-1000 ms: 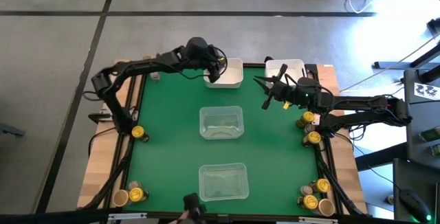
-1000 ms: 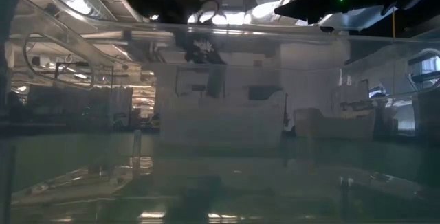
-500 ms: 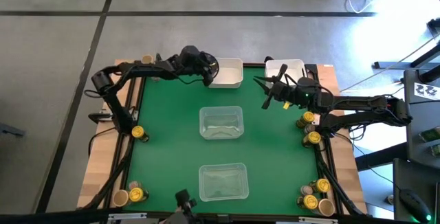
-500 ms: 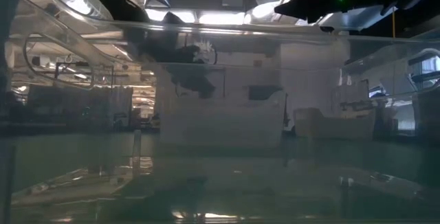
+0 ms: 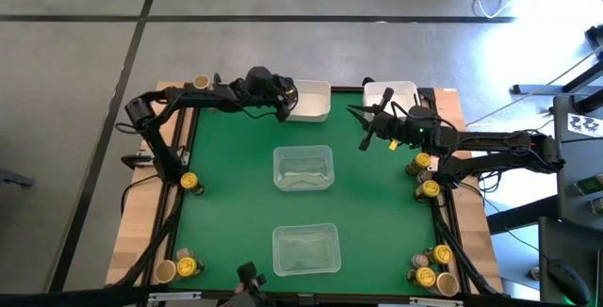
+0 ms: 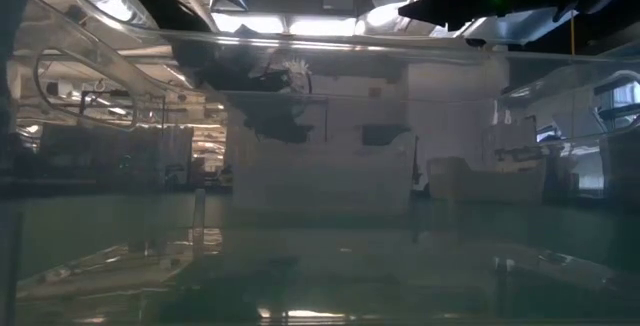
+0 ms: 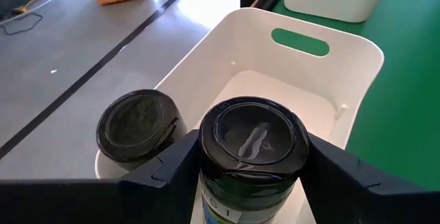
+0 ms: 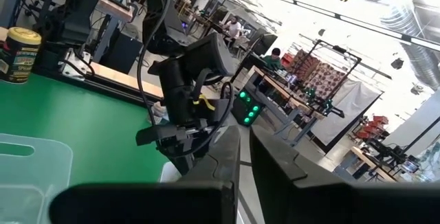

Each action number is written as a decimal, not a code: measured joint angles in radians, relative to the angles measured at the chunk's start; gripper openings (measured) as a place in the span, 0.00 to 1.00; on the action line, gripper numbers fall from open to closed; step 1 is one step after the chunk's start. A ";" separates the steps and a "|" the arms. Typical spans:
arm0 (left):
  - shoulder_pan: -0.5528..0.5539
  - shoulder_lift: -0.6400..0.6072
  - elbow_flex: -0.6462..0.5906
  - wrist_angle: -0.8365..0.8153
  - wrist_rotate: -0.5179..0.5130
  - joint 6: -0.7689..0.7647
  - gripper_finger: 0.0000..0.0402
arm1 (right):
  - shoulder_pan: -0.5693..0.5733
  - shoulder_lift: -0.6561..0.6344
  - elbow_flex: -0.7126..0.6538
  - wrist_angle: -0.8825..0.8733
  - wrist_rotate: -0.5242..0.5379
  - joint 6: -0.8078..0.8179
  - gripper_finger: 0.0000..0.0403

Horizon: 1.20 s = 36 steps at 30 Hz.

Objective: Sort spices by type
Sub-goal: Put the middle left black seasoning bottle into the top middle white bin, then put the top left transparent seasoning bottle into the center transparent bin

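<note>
Up close, the left gripper [image 7: 251, 183] pinches a dark-lidded cylindrical spice jar [image 7: 251, 140] between its fingers, the label cut off below, over the near edge of a white rectangular plastic bin [image 7: 344, 52] where a second dark-lidded jar [image 7: 136, 122] sits half hidden. Farther off, the right gripper [image 5: 362, 128] hangs above the green table [image 5: 236, 203] with fingers pressed together. The low view is too murky to read.

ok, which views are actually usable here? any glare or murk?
High view: evenly lit, green table mat crisp. Low view: murky, shot through the clear plastic tray, with reflections and bright ceiling lights. Left wrist view: sharp; a glare streak on the black-lidded jar in the left hand. Right wrist view: bright background, own dark fingers blurred.
</note>
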<state>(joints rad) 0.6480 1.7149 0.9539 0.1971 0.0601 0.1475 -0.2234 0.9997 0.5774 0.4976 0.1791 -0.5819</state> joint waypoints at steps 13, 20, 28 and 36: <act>0.003 -0.006 0.025 -0.011 -0.002 -0.014 0.66 | 0.000 0.000 0.000 -0.006 -0.004 0.001 0.09; -0.002 -0.062 0.086 -0.145 -0.012 0.019 0.65 | 0.000 0.000 0.000 -0.006 -0.003 0.001 0.09; 0.001 -0.244 0.114 -0.344 -0.139 0.026 0.65 | 0.000 0.000 0.000 -0.006 -0.003 0.001 0.09; 0.001 -0.401 0.114 -0.540 -0.339 -0.068 0.63 | 0.000 0.000 0.000 -0.007 0.001 0.001 0.09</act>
<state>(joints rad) 0.6488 1.3137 1.0683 -0.3424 -0.2785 0.0798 -0.2234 0.9997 0.5774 0.4909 0.1802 -0.5808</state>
